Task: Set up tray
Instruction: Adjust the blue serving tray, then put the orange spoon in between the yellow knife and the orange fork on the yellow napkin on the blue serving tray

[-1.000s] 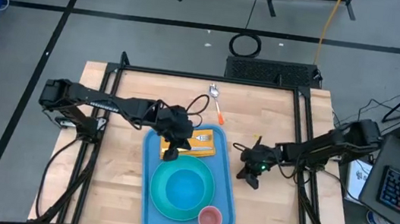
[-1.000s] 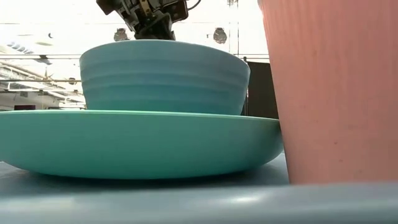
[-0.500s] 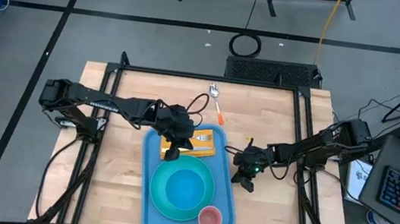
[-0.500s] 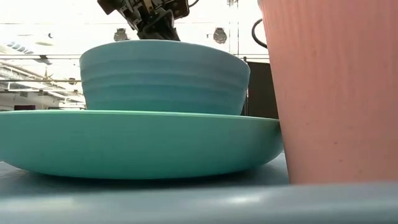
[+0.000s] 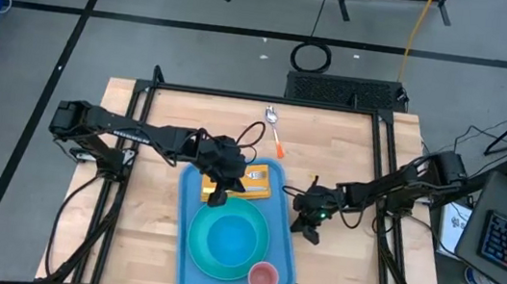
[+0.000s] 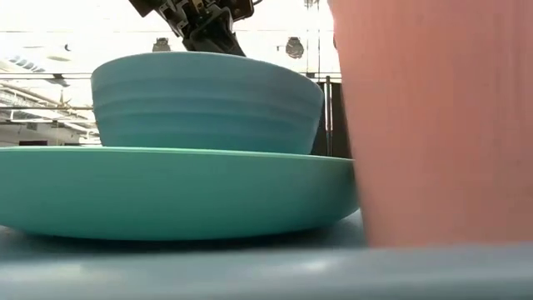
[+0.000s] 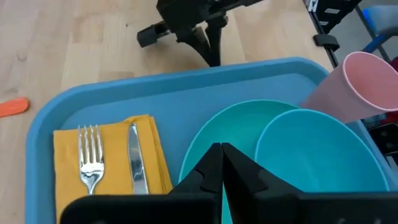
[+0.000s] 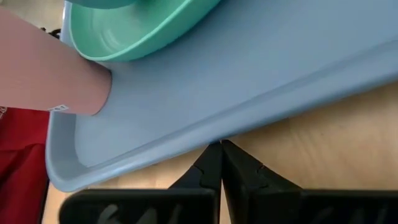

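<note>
Tray (image 5: 188, 250) edge touches closed right claw (image 5: 300, 228) tips.

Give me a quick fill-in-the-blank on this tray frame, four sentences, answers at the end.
1. The fork and knife lie on a folded ____ napkin.
2. The turquoise bowl sits on the turquoise ____.
3. The cup standing on the tray is ____ in colour.
4. The right gripper, fingers shut, is at the tray's ____ edge.

Missing words: yellow; plate; pink; right
</note>
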You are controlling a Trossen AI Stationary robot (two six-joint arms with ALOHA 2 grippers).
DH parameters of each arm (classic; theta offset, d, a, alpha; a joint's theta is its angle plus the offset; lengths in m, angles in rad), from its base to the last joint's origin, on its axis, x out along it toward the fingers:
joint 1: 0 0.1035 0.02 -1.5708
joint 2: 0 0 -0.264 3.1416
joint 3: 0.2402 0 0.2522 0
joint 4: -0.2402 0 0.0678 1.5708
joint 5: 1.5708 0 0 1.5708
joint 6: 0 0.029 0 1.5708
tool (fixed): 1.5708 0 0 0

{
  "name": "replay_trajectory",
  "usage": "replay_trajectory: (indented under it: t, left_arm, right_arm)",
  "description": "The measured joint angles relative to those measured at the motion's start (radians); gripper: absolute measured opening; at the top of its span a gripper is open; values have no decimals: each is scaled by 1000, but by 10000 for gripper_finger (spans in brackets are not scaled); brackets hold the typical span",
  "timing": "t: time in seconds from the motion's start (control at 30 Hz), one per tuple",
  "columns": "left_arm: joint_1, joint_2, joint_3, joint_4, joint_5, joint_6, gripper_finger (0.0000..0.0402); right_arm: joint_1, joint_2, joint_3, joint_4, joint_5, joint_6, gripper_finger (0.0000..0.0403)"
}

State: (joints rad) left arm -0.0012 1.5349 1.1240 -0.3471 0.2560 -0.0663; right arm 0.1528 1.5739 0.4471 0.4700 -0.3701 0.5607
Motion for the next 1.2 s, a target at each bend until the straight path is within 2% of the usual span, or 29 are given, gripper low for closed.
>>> replay_trajectory:
  t: [0.17, 0.5, 0.93, 1.2]
  left_arm:
    - [-1, 0, 1, 1, -16, 1, 4]
    - [-18, 0, 1, 1, -22, 1, 9]
    - [-58, 0, 1, 3, -66, 0, 4]
    - [-92, 1, 1, 12, -215, -40, 8]
  right_arm:
    - [1, 88, 47, 72, -21, -12, 0]
    - [22, 203, 178, 59, -77, -60, 0]
    - [16, 208, 184, 65, -52, -68, 0]
    - [21, 141, 148, -3, -22, -92, 0]
